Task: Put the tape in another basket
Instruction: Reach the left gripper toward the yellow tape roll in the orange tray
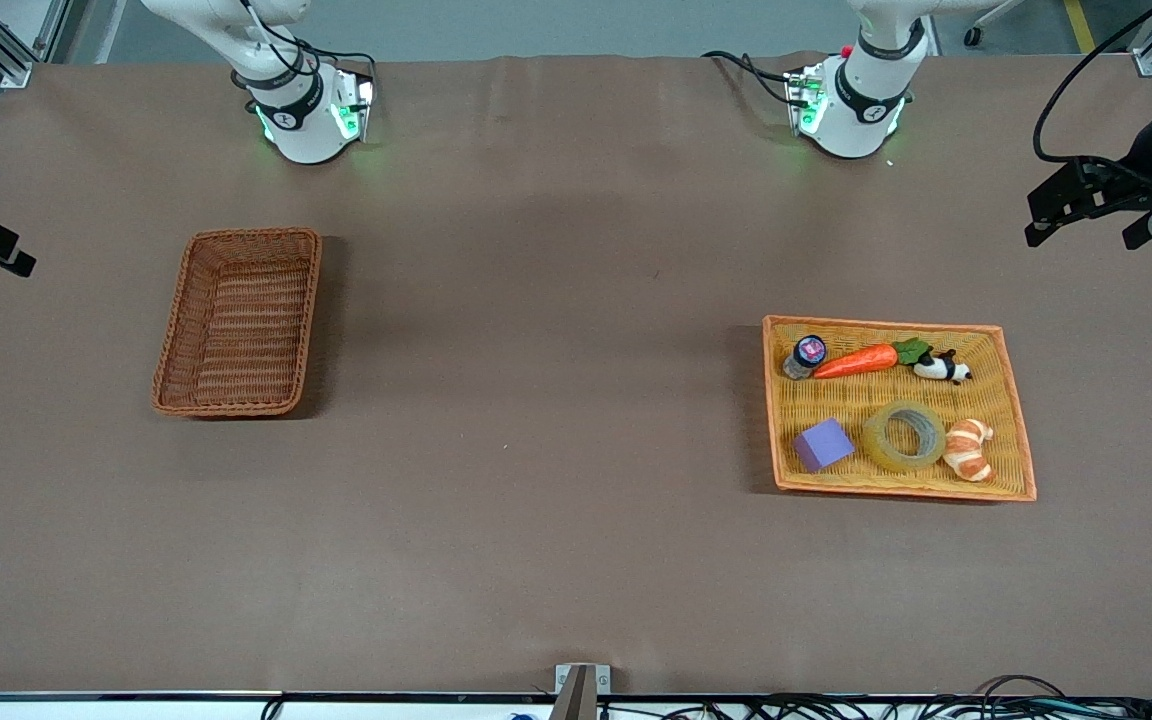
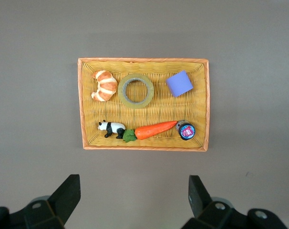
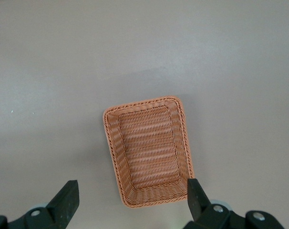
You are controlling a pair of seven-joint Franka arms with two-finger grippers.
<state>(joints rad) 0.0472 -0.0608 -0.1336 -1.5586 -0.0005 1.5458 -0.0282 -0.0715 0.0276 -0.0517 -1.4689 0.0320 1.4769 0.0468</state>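
The tape [image 1: 874, 438] is a translucent yellowish ring lying flat in the wide orange-yellow basket [image 1: 886, 323] toward the left arm's end of the table, between a purple block and a croissant. It also shows in the left wrist view [image 2: 137, 105]. The narrow reddish-brown wicker basket [image 1: 241, 408] stands empty toward the right arm's end and shows in the right wrist view [image 3: 154, 198]. My left gripper [image 2: 134, 183] is open and empty, high above the table beside the orange-yellow basket [image 2: 142, 60]. My right gripper [image 3: 132, 187] is open and empty, high over one end of the reddish-brown basket.
The orange-yellow basket also holds a purple block [image 1: 823, 444], a croissant [image 1: 969, 449], a carrot [image 1: 861, 360], a toy panda [image 1: 944, 369] and a small bottle [image 1: 805, 356]. Brown table cloth lies between the two baskets.
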